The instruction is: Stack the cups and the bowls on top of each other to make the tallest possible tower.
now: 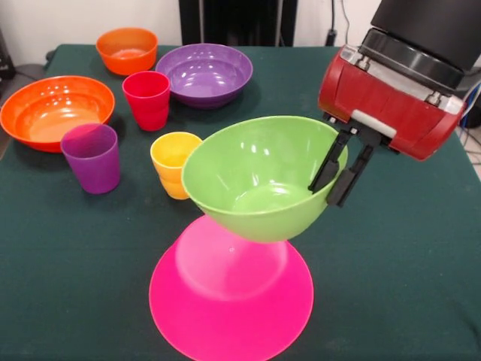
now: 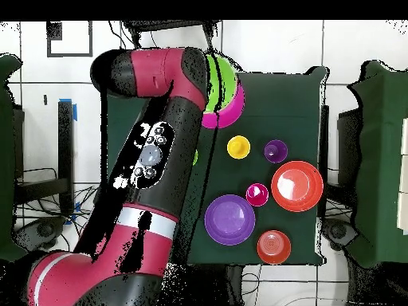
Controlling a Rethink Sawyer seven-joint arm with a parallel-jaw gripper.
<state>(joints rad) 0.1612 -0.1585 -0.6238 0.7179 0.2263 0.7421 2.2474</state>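
Note:
My gripper (image 1: 328,194) is shut on the right rim of the medium light green bowl (image 1: 255,177), one finger inside and one outside. The bowl is tilted, open side up, over the upturned pink bowl (image 1: 231,293) at the table's near middle; I cannot tell if they touch. The yellow cup (image 1: 173,162), purple cup (image 1: 92,156) and red cup (image 1: 147,99) stand upright to the left. In the overhead view the arm hides the gripper; the green bowl (image 2: 225,84) and the pink bowl (image 2: 210,120) show beside it. The light green cup's edge shows beside the arm in the overhead view; the blue bowl is out of view.
The large orange bowl (image 1: 56,109) sits at the left edge. The small orange bowl (image 1: 126,49) and the purple bowl (image 1: 204,73) sit at the far side. The table (image 1: 398,248) has a dark green cloth. The arm's red wrist (image 1: 391,105) hangs over the right side.

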